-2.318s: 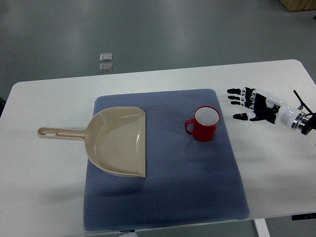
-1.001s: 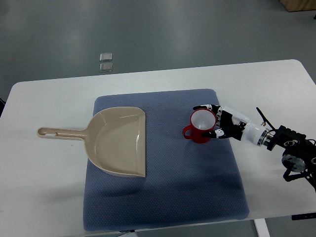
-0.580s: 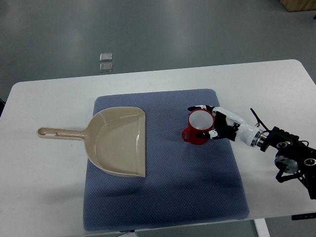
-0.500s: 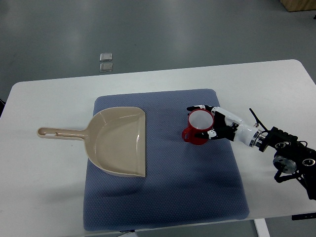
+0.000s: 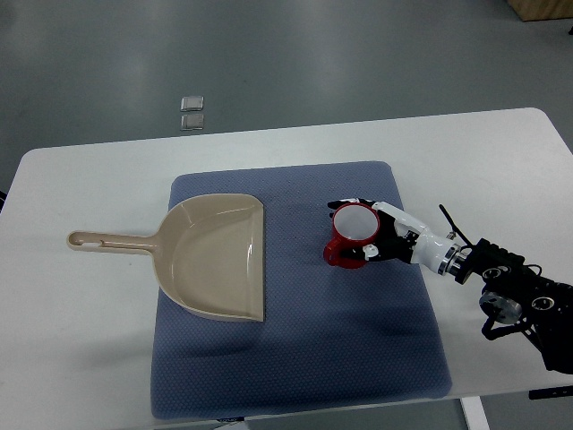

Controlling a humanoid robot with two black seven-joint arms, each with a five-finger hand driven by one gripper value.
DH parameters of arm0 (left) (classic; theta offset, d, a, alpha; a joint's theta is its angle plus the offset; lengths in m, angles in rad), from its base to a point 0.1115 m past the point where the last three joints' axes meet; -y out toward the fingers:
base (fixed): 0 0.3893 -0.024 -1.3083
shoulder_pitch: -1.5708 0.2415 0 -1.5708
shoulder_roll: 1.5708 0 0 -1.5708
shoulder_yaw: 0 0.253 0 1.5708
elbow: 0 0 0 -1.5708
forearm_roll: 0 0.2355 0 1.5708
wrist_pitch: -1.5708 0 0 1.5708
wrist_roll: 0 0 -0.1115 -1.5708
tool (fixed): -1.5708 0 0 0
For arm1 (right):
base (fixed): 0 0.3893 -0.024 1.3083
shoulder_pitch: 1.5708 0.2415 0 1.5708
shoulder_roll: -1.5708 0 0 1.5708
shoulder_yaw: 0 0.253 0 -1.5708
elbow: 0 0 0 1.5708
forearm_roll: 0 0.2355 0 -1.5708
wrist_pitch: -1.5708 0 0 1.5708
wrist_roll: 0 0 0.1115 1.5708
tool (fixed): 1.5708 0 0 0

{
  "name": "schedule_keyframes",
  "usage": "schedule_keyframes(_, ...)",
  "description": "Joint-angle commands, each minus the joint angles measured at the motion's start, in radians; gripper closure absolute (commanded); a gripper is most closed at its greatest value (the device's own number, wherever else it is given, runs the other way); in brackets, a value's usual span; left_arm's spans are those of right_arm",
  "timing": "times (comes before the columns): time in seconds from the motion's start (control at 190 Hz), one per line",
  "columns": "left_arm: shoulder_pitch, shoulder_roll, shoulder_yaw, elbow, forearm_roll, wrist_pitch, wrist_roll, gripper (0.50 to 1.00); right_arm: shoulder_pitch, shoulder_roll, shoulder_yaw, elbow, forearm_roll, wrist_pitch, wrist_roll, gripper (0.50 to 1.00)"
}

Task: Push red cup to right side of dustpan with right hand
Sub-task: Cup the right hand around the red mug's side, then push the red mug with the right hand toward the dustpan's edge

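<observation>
Top view — right hand (image 5: 387, 235) reaches left, fingers cupping red cup (image 5: 353, 236).

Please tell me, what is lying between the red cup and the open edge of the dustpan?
Nothing stands there. In the top view, only bare blue mat lies between the red cup and the dustpan.
</observation>
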Motion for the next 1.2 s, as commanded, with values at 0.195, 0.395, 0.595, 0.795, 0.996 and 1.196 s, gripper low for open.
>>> schedule_keyframes(0.195,0.0,0.0,0.0,0.0,0.0,0.0,0.001,0.5,-0.007,0.01,-0.001,0.008,0.0,-0.001,0.0,0.564)
schedule_keyframes(0.395,0.0,0.0,0.0,0.0,0.0,0.0,-0.001,0.5,-0.024,0.032,0.001,0.028,-0.002,-0.002,0.0,0.564)
schedule_keyframes(0.595,0.0,0.0,0.0,0.0,0.0,0.0,-0.001,0.5,-0.027,0.049,-0.001,0.03,-0.002,-0.002,0.0,0.564)
schedule_keyframes(0.795,0.0,0.0,0.0,0.0,0.0,0.0,-0.001,0.5,-0.026,0.07,-0.005,0.033,-0.003,-0.002,0.0,0.564)
schedule_keyframes(0.996,0.0,0.0,0.0,0.0,0.0,0.0,-0.001,0.5,-0.024,0.093,-0.015,0.036,-0.011,-0.002,0.0,0.564)
schedule_keyframes(1.196,0.0,0.0,0.0,0.0,0.0,0.0,-0.001,0.5,-0.024,0.116,-0.015,0.036,-0.018,-0.002,0.0,0.564)
